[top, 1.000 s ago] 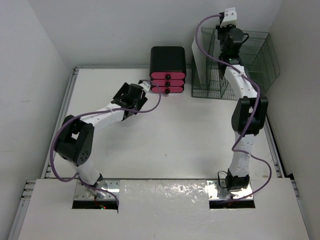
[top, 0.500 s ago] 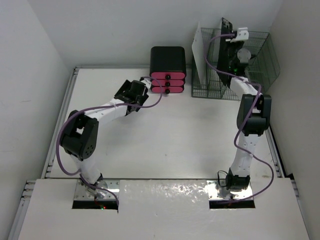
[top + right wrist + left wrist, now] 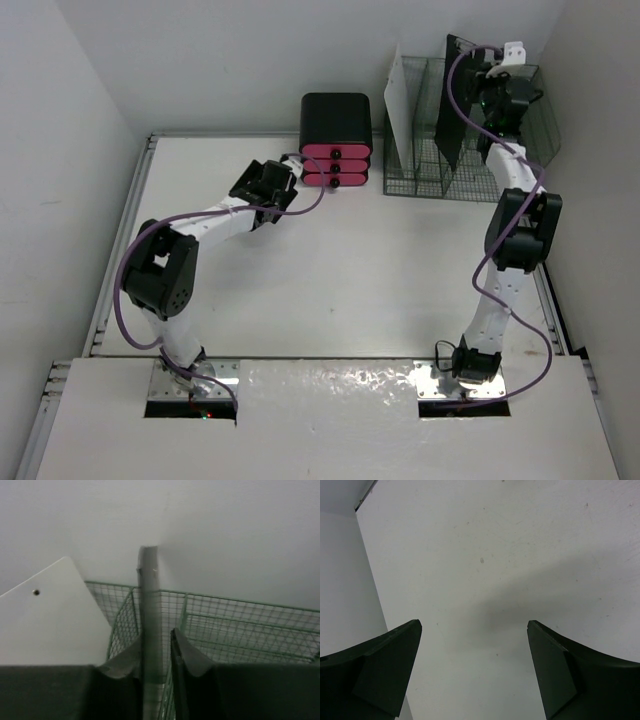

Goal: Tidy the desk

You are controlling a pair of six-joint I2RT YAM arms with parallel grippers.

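Sitting between white walls [image 3: 60,140], white desk [image 3: 350,270]; right pincer [image 3: 157,637] closing on black board [image 3: 453,100].

Surface [image 3: 350,270]: matt white, smooth, faint specks. Wire rack [image 3: 540,130]: thin green-coated metal mesh. Drawer unit [image 3: 336,118]: black plastic, slight sheen, pink fronts. White board [image 3: 401,105]: smooth, matt. Dark board [image 3: 450,145]: thin, matt grey edge. Left end effector [image 3: 474,625] fingers [image 3: 385,672]: matt black plastic.
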